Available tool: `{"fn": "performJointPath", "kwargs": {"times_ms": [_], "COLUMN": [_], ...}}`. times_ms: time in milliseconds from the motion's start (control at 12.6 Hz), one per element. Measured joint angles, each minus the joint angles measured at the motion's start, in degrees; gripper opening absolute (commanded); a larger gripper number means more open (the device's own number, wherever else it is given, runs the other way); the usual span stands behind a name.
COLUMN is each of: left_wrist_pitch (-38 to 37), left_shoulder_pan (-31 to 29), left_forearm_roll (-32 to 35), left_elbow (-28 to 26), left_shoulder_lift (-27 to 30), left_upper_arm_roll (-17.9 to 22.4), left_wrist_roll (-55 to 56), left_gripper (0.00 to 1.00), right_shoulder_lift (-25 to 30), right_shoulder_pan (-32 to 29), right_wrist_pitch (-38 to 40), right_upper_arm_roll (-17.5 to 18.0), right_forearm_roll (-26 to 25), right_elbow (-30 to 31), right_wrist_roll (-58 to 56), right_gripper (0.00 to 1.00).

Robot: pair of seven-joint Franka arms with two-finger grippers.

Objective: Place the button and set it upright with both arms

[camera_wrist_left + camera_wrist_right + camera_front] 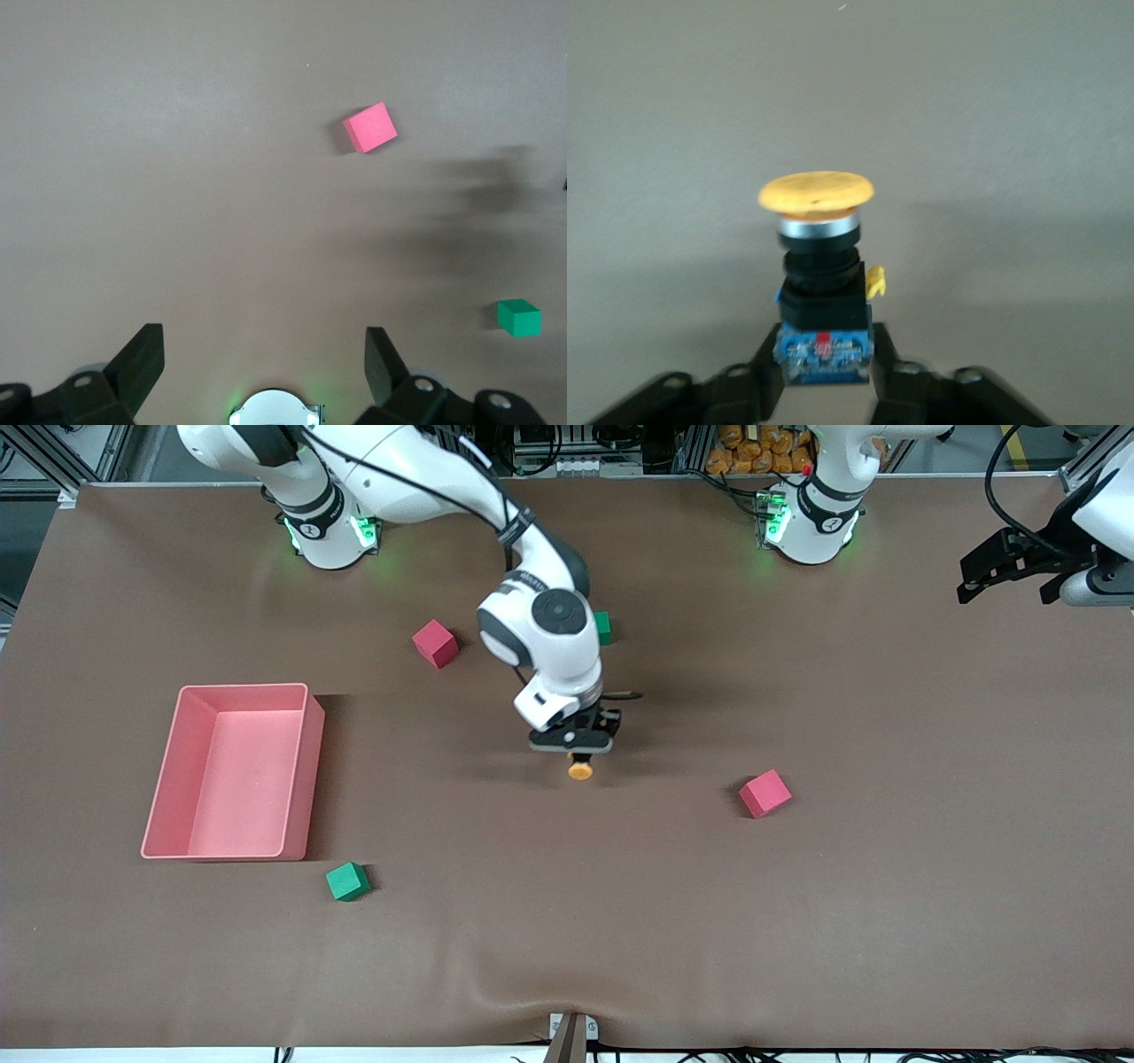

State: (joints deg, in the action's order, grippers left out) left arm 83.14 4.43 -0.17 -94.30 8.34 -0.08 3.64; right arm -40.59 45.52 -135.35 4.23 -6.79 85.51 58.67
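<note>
While our right end effector hung low over the middle of the brown worktop, it pinched the blue base of the small orange-capped push-button, presumably for standing it upright; our left end effector waited, fingers spread, holding nothing.

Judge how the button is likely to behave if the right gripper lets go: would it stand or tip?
The button looks top-heavy: wide orange cap over a narrower body, so probably tippy. Its round cap might let it roll. The right gripper pinches only its blue base.
</note>
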Motion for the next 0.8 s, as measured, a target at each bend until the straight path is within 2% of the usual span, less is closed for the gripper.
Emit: {"fn": "performJointPath", "kwargs": {"times_ms": [239, 478, 796], "left_wrist_pitch": [0.00, 0.00, 0.00], "left_shoulder_pan": [-0.01, -0.01, -0.02], "left_forearm_roll": [0.00, 0.00, 0.00], "left_elbow": [0.01, 0.01, 0.02], "left_shoulder_lift": [0.00, 0.00, 0.00], "left_upper_arm_roll": [0.00, 0.00, 0.02], "left_wrist_roll": [0.00, 0.00, 0.00], "left_gripper": [1.00, 1.00, 1.00], "right_shoulder_lift": [0.00, 0.18, 3.67], "right_shoulder_pan": [1.52, 0.23, -8.45], "right_wrist_pitch": [-0.03, -0.20, 0.05], "right_upper_arm_roll": [-0.17, -1.38, -1.76], "right_forearm_roll": [-0.72, -1.00, -1.12], "right_elbow": [-0.35, -1.62, -3.96], "right_wrist_roll": [1.45, 1.45, -5.39], "right_gripper": [1.00, 1.00, 1.00]}}
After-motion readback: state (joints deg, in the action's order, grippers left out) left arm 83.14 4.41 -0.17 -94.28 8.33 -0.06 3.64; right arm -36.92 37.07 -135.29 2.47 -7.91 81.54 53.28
